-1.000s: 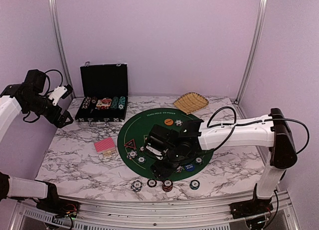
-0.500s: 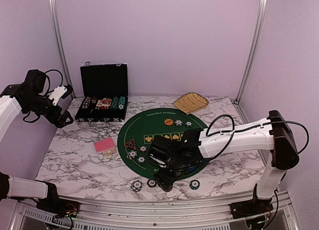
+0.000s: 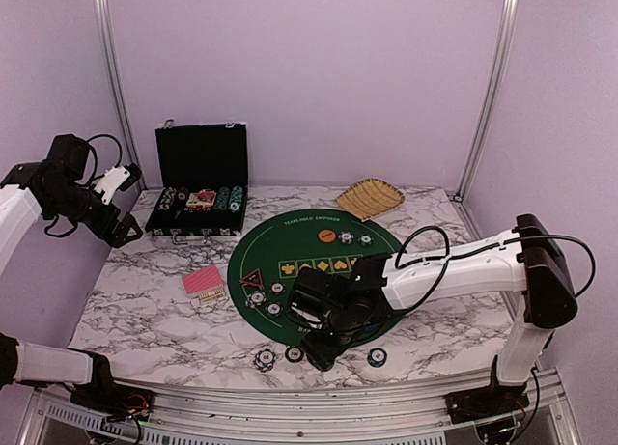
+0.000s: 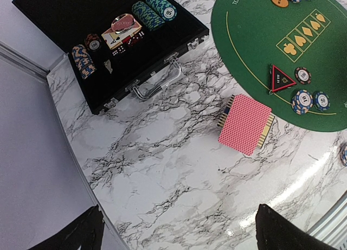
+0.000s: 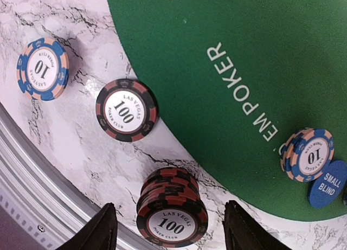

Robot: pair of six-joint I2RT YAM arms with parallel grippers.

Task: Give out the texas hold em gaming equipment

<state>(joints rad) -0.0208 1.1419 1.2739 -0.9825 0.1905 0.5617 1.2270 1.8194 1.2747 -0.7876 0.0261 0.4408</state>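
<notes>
The open black case (image 4: 108,60) at the back left of the desk (image 4: 162,168) holds rows of chips and some cards. The basket (image 3: 370,196) sits at the back. The pink cards (image 4: 245,123) lie flat beside the green mat (image 4: 255,27), turned a bit crooked. The right hand (image 3: 323,351) is low, with its fingers apart on each side of an upright chip pile (image 5: 172,206), not touching it. The left hand (image 3: 118,231) hangs high, wide apart.

Case (image 3: 200,175) behind-L of mat (image 3: 290,237) — cards (image 3: 204,282) just L of it, basket (image 3: 371,197) behind-R, chips (image 3: 264,358) in front.
</notes>
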